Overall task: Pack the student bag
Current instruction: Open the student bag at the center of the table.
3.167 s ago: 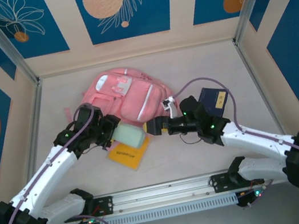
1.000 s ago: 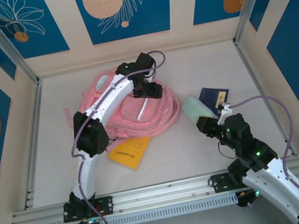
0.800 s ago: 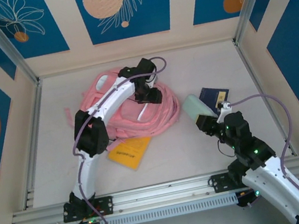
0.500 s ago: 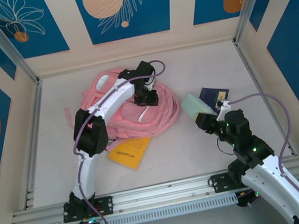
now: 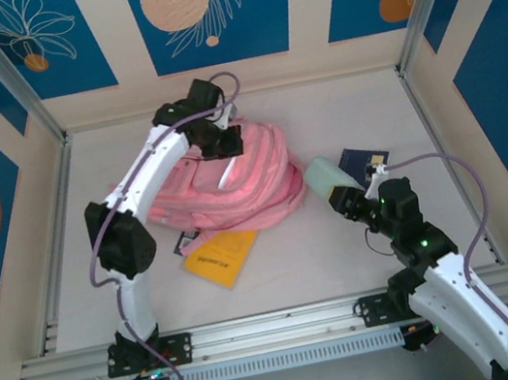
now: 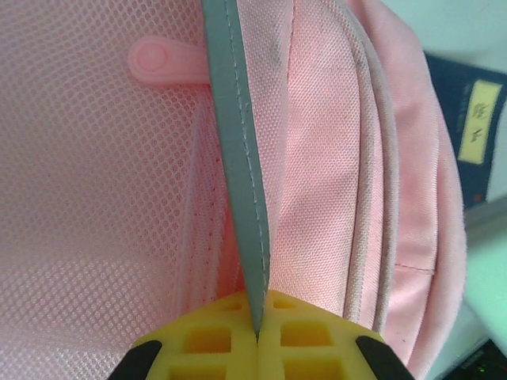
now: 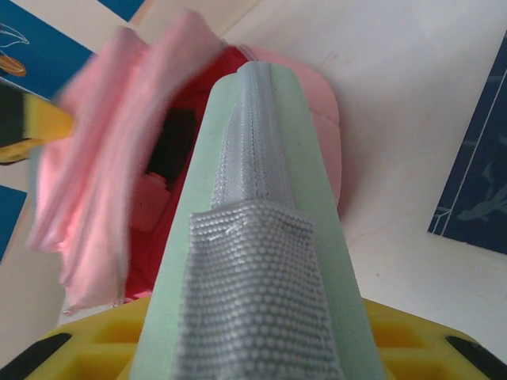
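The student bag (image 5: 244, 187), a big pink backpack, lies mid-table with its right side facing the right arm. My left gripper (image 5: 223, 142) is over its far part, shut on a pale grey strip (image 6: 236, 158) of the bag; the left wrist view shows the yellow fingers (image 6: 317, 348) pinching that strip against pink mesh (image 6: 95, 206). My right gripper (image 5: 346, 195) is to the right of the bag, shut on a pale green case (image 5: 323, 176) with a grey mesh front (image 7: 253, 261). Beyond the case the bag (image 7: 111, 158) looks blurred, with a red interior (image 7: 150, 237) showing.
A yellow booklet (image 5: 219, 257) lies in front of the bag, with a small black item (image 5: 185, 243) at its left corner. A dark blue book (image 5: 366, 163) lies right of the green case, well in from the right edge (image 7: 475, 182). Walls enclose the table.
The left gripper has shut on the bag's pale strip and pulled it up and toward the back left, lifting the bag's top. The right arm holds the green case almost still.
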Controlling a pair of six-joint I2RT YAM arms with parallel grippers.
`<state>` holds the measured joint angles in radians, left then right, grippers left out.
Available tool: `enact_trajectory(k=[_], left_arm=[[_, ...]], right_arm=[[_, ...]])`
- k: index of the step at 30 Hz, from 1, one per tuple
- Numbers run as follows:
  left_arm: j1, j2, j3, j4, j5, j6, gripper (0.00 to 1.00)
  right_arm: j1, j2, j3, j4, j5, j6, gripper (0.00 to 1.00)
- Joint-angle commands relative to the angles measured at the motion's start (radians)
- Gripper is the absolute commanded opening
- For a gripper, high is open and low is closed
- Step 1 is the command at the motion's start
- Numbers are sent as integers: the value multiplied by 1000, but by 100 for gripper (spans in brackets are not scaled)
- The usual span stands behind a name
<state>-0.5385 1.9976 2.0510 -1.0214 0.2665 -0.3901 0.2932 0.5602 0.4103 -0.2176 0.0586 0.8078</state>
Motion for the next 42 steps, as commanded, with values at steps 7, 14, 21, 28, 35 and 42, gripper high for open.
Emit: enact_trajectory(k=[7,14,21,28,35,42], left_arm=[[15,-101,11,-25,142,32,0],[14,-58,54,-146,128,86,2],[-35,-117,61,-189,-68,75,43],[-178,-146,83,-217,-215,133,65],[-264,-110,94,-219,-294,171,77],[-303,-41,164,-250,-486,160,76]], right_arm=[[-41,396,29,539,-429,258,33],[-16,691,74,941,-555,454,30],[48,719,113,1012,-512,499,25],[80,674,120,988,-477,496,22],[102,659,133,959,-461,487,20],[112,647,135,953,-454,487,17]])
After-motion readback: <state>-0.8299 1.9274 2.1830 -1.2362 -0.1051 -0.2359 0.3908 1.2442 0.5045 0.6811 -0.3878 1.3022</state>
